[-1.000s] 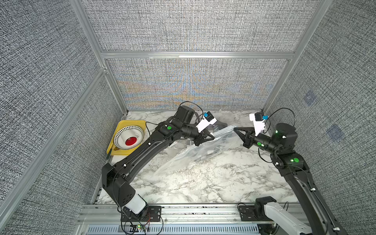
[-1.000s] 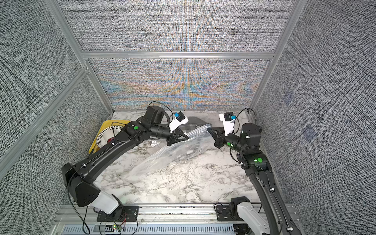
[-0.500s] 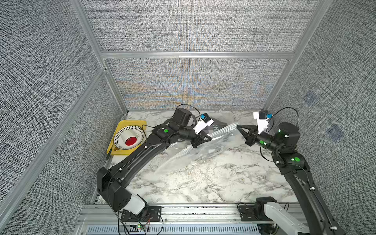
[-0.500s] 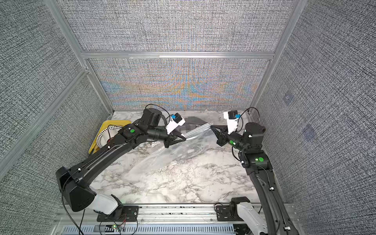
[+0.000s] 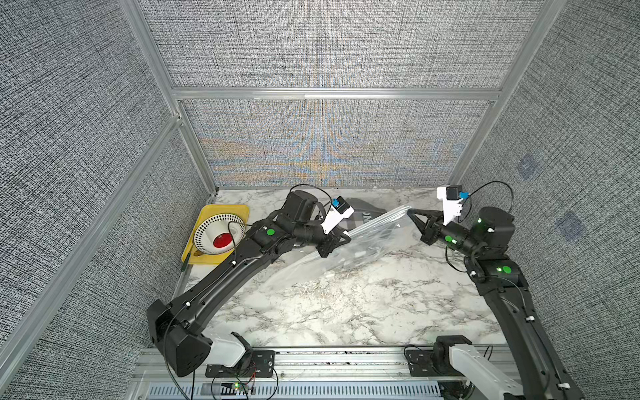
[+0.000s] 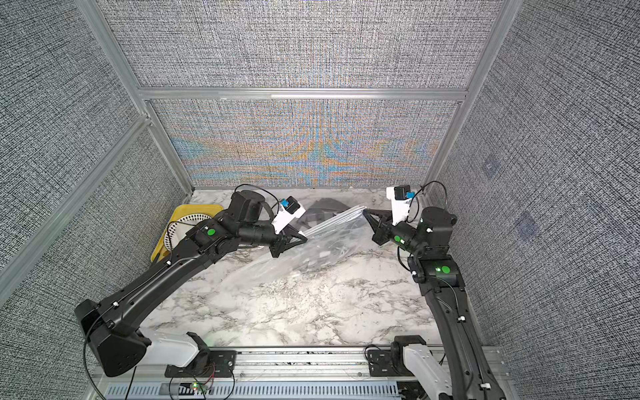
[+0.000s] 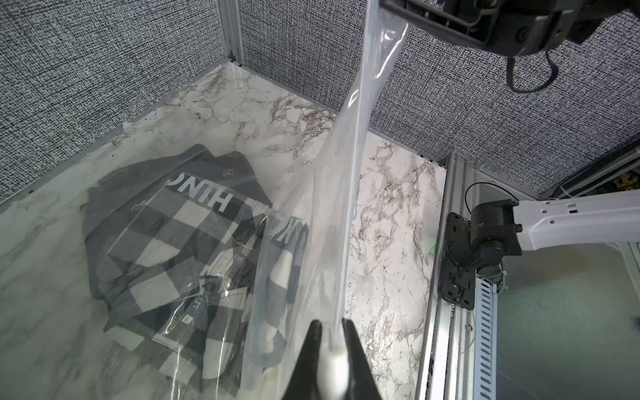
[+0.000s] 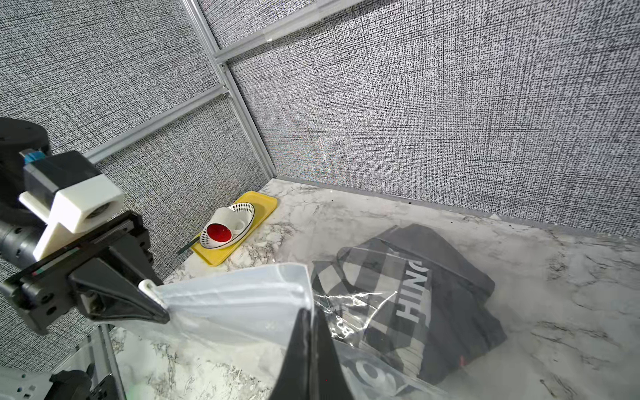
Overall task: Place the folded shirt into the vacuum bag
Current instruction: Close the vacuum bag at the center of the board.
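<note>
Glossy plastic vacuum bag point(image 5: 360, 242), cloth shirt point(image 8: 460, 277)

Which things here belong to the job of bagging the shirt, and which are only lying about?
Job: vacuum bag, gripped by left gripper and right gripper; folded checked shirt.
Lying about: yellow tray, patterned bowl, red-lined cup.

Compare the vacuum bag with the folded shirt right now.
The vacuum bag is see-through plastic; the folded shirt is opaque grey checked cloth. The vacuum bag hangs stretched between the left tool and right tool; the folded shirt lies on the marble table, ungripped. Both are soft, flexible things.
</note>
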Tool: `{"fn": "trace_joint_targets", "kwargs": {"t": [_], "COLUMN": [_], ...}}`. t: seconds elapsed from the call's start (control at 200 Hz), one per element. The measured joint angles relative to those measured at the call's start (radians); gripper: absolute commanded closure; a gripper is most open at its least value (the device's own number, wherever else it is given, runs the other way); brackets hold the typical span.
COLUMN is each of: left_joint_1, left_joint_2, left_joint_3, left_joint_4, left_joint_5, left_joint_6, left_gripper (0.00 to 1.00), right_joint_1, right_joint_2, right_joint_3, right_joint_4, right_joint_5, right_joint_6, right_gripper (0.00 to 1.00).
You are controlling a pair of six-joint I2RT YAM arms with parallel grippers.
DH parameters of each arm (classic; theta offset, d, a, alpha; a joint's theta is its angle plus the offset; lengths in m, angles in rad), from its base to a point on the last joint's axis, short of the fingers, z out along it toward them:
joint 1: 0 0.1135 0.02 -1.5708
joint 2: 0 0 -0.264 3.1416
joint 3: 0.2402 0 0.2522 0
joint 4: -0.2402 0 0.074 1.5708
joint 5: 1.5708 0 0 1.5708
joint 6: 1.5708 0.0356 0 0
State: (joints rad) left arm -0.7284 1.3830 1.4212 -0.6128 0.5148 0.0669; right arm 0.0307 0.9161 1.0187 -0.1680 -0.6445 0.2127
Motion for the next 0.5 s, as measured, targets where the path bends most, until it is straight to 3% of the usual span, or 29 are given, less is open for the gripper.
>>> {"fn": "trace_joint_targets", "kwargs": {"t": [0.5], "left_joint_1": [0.003], "left_joint_2": [-0.019], "left_joint_3": [-0.013], "left_joint_4": [-0.027], "left_joint_5": [-0.034], "left_joint_6": [-0.008], "left_gripper": [1.0], "right_joint_1": [-0.048], "right_joint_2": [0.002], "right_joint_3": [0.001], "right_joint_4": [0.015], "right_joint_5": [0.021], "right_joint_6": [0.026], "right_gripper": [1.0]}}
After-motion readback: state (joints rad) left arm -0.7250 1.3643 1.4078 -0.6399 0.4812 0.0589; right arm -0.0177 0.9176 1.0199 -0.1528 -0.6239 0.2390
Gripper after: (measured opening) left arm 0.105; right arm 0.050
